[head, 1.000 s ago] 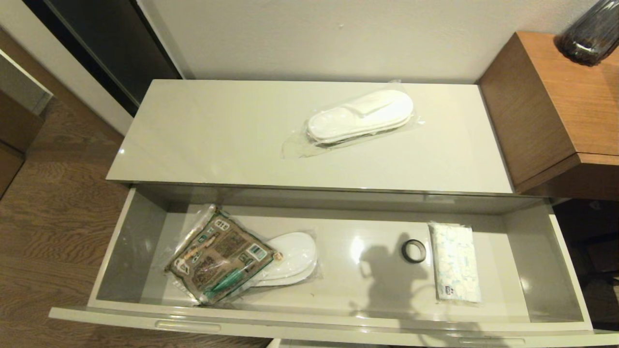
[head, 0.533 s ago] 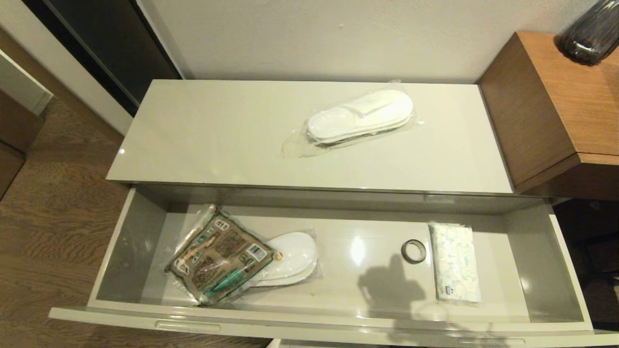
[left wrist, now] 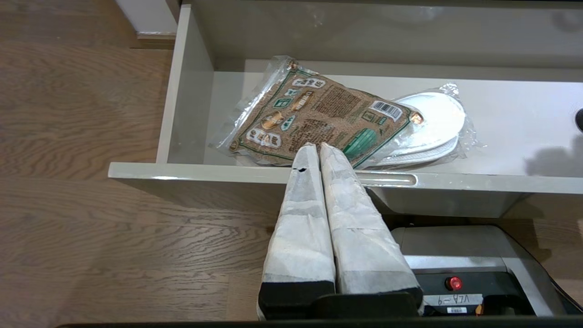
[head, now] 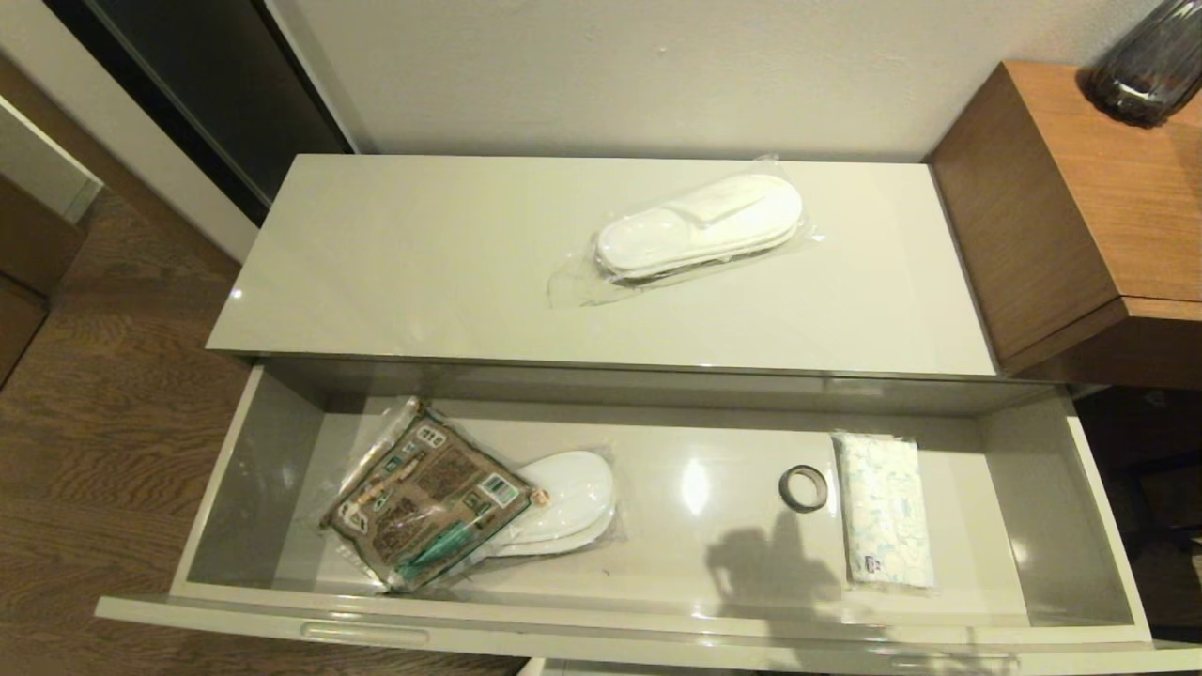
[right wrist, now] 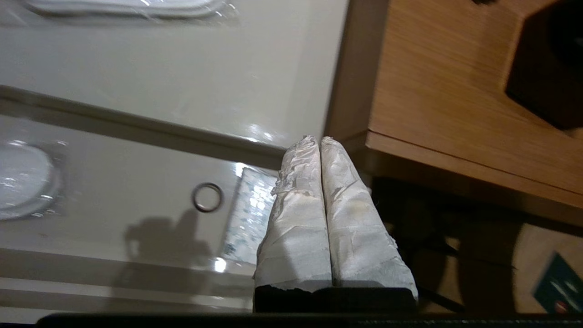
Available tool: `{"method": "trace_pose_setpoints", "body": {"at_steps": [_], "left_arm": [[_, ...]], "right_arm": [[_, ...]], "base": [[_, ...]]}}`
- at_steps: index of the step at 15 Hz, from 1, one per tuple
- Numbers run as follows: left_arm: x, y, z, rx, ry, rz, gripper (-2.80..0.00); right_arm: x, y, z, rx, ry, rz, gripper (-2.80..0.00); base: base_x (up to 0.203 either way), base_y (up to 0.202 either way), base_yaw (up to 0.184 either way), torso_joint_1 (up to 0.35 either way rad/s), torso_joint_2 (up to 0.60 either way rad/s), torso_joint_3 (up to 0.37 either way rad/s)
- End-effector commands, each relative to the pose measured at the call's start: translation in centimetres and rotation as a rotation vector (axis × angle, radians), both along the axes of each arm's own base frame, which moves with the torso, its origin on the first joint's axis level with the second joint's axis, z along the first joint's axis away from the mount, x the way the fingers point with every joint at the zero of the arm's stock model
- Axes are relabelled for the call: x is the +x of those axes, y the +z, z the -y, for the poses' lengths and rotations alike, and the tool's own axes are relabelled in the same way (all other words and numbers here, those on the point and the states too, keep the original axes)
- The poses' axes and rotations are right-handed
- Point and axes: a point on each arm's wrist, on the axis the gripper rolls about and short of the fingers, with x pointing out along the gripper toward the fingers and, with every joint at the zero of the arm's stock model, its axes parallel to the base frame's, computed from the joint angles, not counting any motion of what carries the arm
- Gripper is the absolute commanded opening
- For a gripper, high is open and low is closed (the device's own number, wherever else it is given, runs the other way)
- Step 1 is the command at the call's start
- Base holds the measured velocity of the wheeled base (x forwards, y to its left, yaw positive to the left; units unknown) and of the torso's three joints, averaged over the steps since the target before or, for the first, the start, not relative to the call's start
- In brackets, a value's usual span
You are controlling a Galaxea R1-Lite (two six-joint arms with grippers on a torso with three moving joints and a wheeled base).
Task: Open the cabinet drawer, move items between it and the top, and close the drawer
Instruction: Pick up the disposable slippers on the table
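Now drawer (head: 225,488) open; packet (head: 427,498) lies at its left end, long axis diagonal, just past the front edge from left hand (left wrist: 319,148), fingers pressed together. Right hand (right wrist: 314,141), also closed, hangs above drawer's right end.

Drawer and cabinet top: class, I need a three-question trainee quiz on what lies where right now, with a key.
1. True or false: the drawer is pulled open.
2. Which item lies on the cabinet top? A) black tape roll B) wrapped white slippers C) printed packet
3. Fill in: in the drawer, the brown-and-green packet lies partly over a second wrapped pair of ______.

Key:
1. True.
2. B: the wrapped slippers are on top; the tape roll sits in the drawer beside a white patterned pack.
3. Slippers.

Both the left gripper and the right gripper are shut and empty.
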Motion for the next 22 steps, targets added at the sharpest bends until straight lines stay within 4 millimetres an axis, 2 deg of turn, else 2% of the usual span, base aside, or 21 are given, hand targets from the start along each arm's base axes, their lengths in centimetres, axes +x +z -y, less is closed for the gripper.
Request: {"method": "trace_pose_setpoints", "body": {"at_steps": [1,5,6,10,11,13,15,16,17,18,20,22], "left_arm": [[0.0,0.0,0.0,0.0,0.0,-0.001,-2.8],[0.0,0.0,0.0,0.0,-0.001,-0.001,-2.8],[0.0,0.0,0.0,0.0,0.0,-0.001,-2.8],[0.0,0.0,0.0,0.0,0.0,-0.001,-2.8],[0.0,0.0,0.0,0.0,0.0,-0.001,-2.8],[0.0,0.0,0.0,0.0,0.0,-0.001,-2.8],[0.0,0.0,0.0,0.0,0.0,-0.001,-2.8],[0.0,0.0,0.0,0.0,-0.001,-0.001,-2.8],[0.0,0.0,0.0,0.0,-0.001,-0.001,-2.8],[0.0,0.0,0.0,0.0,0.0,-0.001,-2.8],[0.0,0.0,0.0,0.0,0.0,-0.001,-2.8],[0.0,0.0,0.0,0.0,0.0,-0.001,-2.8]], "right_arm": [[0.2,0.7,0.5,0.017,-0.063,0.018,-2.8],[1.7,6.8,2.8,0.16,-0.29,0.166,-2.8],[2.0,7.2,2.9,0.155,-0.301,0.167,-2.8],[0.6,7.4,6.6,0.129,-0.335,0.145,-2.8],[-0.2,7.0,7.1,0.129,-0.279,0.103,-2.8],[-2.3,5.0,7.1,0.205,-0.06,-0.085,-2.8],[-3.9,1.8,6.4,0.47,0.088,-0.371,-2.8],[-4.6,0.9,6.0,0.61,0.143,-0.464,-2.8],[-4.3,0.3,5.9,0.727,0.174,-0.541,-2.8],[-3.9,0.0,5.9,0.767,0.177,-0.575,-2.8],[-2.1,-0.3,6.1,0.822,0.202,-0.646,-2.8],[-1.9,-0.3,6.1,0.822,0.197,-0.646,-2.8]], "base": [[0.0,0.0,0.0,0.0,0.0,0.0],[0.0,0.0,0.0,0.0,0.0,0.0],[0.0,0.0,0.0,0.0,0.0,0.0],[0.0,0.0,0.0,0.0,0.0,0.0],[0.0,0.0,0.0,0.0,0.0,0.0],[0.0,0.0,0.0,0.0,0.0,0.0],[0.0,0.0,0.0,0.0,0.0,0.0],[0.0,0.0,0.0,0.0,0.0,0.0],[0.0,0.0,0.0,0.0,0.0,0.0],[0.0,0.0,0.0,0.0,0.0,0.0],[0.0,0.0,0.0,0.0,0.0,0.0],[0.0,0.0,0.0,0.0,0.0,0.0]]}}
